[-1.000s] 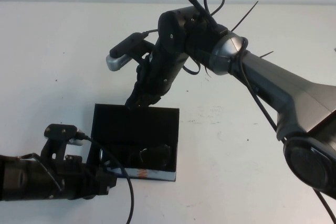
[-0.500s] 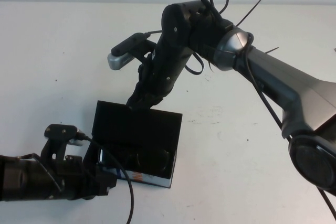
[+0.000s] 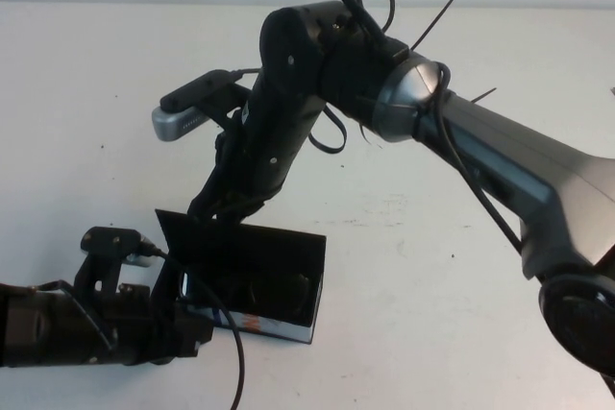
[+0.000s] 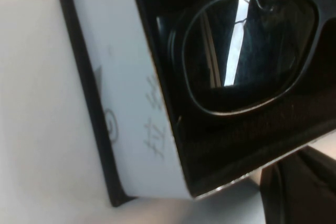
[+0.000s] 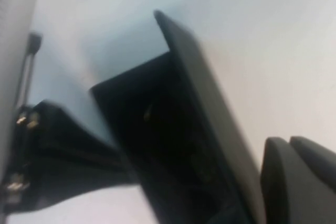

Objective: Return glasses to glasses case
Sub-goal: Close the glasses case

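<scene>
We see the glasses (image 3: 274, 290) already lying inside the case (image 3: 252, 324), which sits on the white desk (image 3: 86, 84). Our right claw (image 3: 213, 206) is just above the case's far edge, its tips touching the raised lid (image 3: 240, 254); the two fingers (image 5: 299, 182) sit together in the right wrist view, so we read it as closed, pressing on the lid, not pinching it. Our left claw (image 3: 183, 325) rests low on the desk right at the case's near left corner; it is closed, and it seems to steady the box.

From the left wrist view, one lens (image 4: 252, 56) lies flat on the dark lining, just inside the white side wall (image 4: 131, 103).

We judge the case to be light, stiff card: easy to skid on a smooth desk, so it needs bracing while the lid comes down. The lid is a thin, rigid flap that should swing on its hinge; we would push at its free edge near the middle, not a corner, to avoid twisting it. The glasses are light and fragile, with lenses that scratch and thin arms, so we should close slowly and check that nothing sticks up above the rim.
</scene>
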`<state>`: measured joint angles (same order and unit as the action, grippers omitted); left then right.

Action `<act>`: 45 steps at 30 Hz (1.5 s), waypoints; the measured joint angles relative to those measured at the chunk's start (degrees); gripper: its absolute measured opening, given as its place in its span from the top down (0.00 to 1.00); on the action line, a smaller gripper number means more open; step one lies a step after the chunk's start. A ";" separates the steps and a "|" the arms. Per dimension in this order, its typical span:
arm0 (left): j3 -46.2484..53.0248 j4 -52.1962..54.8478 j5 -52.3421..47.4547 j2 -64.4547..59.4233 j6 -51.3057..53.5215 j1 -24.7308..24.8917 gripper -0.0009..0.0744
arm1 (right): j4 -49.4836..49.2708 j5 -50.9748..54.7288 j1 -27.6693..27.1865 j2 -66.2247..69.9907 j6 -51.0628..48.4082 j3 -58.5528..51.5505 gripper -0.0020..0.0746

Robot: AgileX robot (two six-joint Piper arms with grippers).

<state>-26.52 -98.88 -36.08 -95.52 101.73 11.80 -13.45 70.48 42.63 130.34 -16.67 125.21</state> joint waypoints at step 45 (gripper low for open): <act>0.00 32.02 1.45 27.26 -33.87 0.00 0.99 | -3.94 0.03 2.65 -3.55 3.21 -10.92 0.99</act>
<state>-26.52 -66.86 -34.63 -68.25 67.86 11.80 -17.39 70.51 45.27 126.79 -13.46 114.29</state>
